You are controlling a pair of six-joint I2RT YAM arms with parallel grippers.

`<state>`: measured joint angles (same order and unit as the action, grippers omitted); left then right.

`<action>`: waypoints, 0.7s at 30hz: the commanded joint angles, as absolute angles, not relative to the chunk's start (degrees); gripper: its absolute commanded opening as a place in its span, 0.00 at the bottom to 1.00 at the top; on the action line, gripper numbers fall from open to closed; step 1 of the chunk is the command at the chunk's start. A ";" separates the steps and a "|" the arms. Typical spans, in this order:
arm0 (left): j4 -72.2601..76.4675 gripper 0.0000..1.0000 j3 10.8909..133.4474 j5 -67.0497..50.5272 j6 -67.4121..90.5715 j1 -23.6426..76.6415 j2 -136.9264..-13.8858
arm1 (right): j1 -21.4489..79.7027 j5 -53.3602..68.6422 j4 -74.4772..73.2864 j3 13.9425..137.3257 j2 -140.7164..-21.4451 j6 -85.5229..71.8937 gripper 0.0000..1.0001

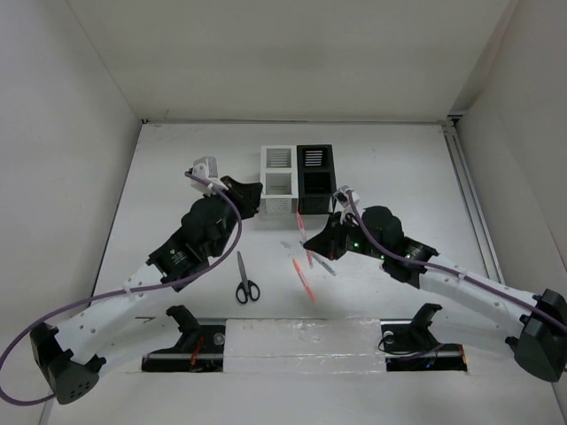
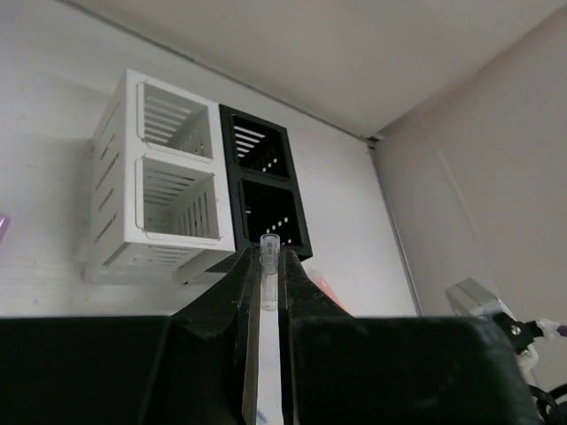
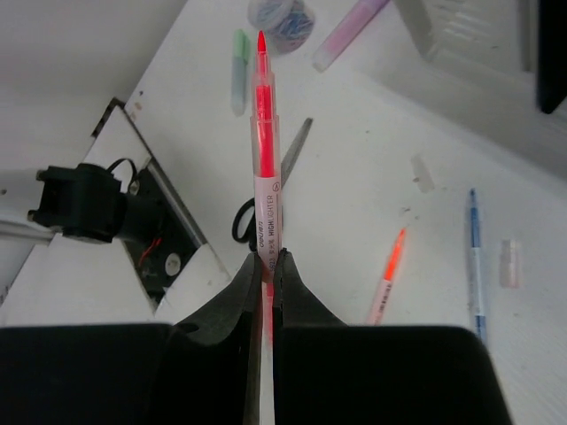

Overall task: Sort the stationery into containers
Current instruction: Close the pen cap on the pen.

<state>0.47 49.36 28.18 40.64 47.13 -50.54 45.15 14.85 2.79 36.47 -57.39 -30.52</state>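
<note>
A slim red pen with a clear barrel (image 3: 263, 150) is pinched near its middle in the right claw (image 3: 264, 263). Its jaws are closed down tight on the pen, which is lifted clear of the white worktop (image 1: 177, 177) and sticks out past the fingertips. Under it, near the middle of the worktop, lie black-handled scissors (image 1: 246, 282). An orange pen (image 3: 387, 279) lies to their right and a slim blue pen (image 3: 476, 266) further right again, with a tiny clear eraser (image 3: 509, 264) just beside the blue one. Over toward the left are a pale green highlighter (image 3: 239, 66) and a lilac-pink highlighter (image 3: 350, 28), with a small round bluish translucent piece (image 3: 282, 13) between them.

The left claw (image 2: 269, 251) is squeezed shut as well, on a thin pen with a clear tip (image 2: 269, 283), just on the near side of the white slatted organiser (image 2: 168, 190). The black slatted organiser (image 2: 266, 190) touches the white one's right side. Both stand at the far middle of the worktop.
</note>
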 commanded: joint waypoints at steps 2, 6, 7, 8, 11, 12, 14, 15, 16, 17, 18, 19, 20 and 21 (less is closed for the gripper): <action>21.60 0.00 42.64 20.14 33.22 46.85 -43.70 | 50.00 16.71 12.57 39.54 -58.45 -32.96 0.00; 23.02 0.00 40.17 17.06 31.91 46.85 -41.76 | 50.63 17.66 14.41 41.21 -61.33 -33.49 0.00; 23.64 0.00 40.17 16.01 31.90 46.85 -41.05 | 50.63 18.54 16.42 41.22 -62.04 -34.01 0.00; 23.64 0.00 39.38 15.39 31.38 46.85 -41.04 | 51.84 19.41 17.48 41.83 -62.66 -34.01 0.00; 26.10 0.00 37.63 12.15 31.38 46.85 -39.55 | 52.91 20.65 20.38 42.45 -65.03 -34.63 0.00; 26.10 0.00 37.62 11.26 30.85 46.85 -38.85 | 53.61 20.65 20.39 42.97 -65.65 -33.85 0.00; 26.72 0.00 37.09 10.02 30.85 46.85 -38.32 | 54.14 20.65 20.39 43.68 -66.18 -33.05 0.00; 27.33 0.00 36.39 9.41 30.85 46.85 -37.80 | 54.14 20.65 20.39 43.68 -66.18 -32.52 0.00; 27.33 0.00 36.39 9.40 30.85 46.85 -37.27 | 54.66 20.65 21.00 43.68 -66.18 -32.52 0.00; 27.86 0.00 35.86 9.40 30.85 46.85 -37.27 | 54.67 20.65 21.01 43.68 -65.49 -32.00 0.00; 27.86 0.00 35.86 9.40 30.85 46.85 -36.74 | 54.67 20.65 21.70 43.68 -65.48 -31.21 0.00; 27.86 0.00 35.34 9.40 30.85 46.85 -36.74 | 55.28 20.65 21.71 43.68 -64.61 -31.20 0.00; 27.86 0.00 35.33 9.93 30.85 46.85 -36.74 | 55.28 20.05 21.71 43.68 -63.82 -31.20 0.00; 27.86 0.00 35.33 9.93 30.85 46.85 -36.74 | 55.28 20.04 21.71 43.16 -63.81 -30.51 0.00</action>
<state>23.57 35.83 11.25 31.88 47.11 -37.63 54.52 19.53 16.03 40.80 -65.93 -32.51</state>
